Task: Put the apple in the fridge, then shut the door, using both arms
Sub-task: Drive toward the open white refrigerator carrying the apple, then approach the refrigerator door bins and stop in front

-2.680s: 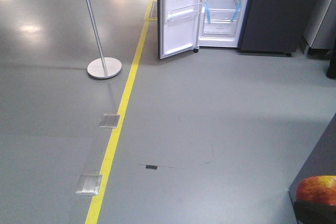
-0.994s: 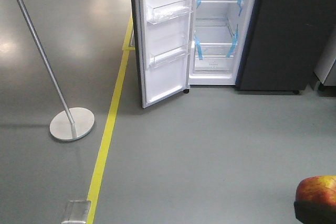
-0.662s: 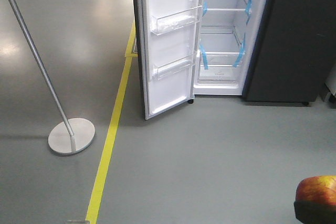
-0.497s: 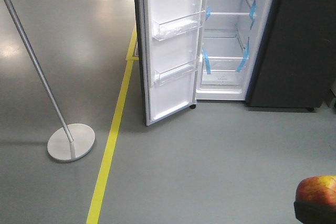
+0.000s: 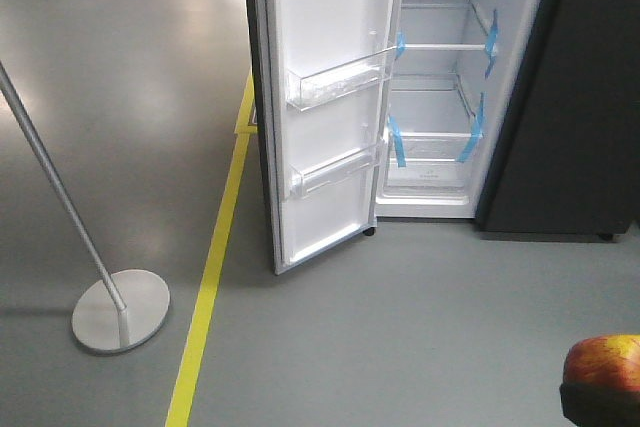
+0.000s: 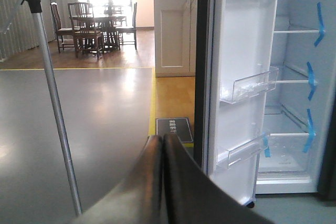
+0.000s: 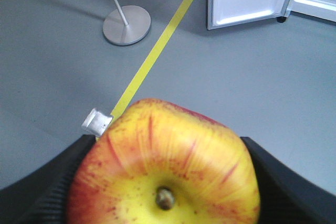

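Left of the fridge (image 5: 435, 107), my left end effector (image 6: 161, 139) is clenched on nothing, free to swing the door (image 5: 325, 37), which hangs wide open. Short of the fridge, off its right side, my right end effector (image 7: 166, 184) clamps the apple (image 5: 605, 359), ready for a shelf.

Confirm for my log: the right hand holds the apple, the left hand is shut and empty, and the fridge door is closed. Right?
No: the door stands open, as the front-facing view shows. The rest holds: the right hand holds the apple, and the left hand is shut and empty.
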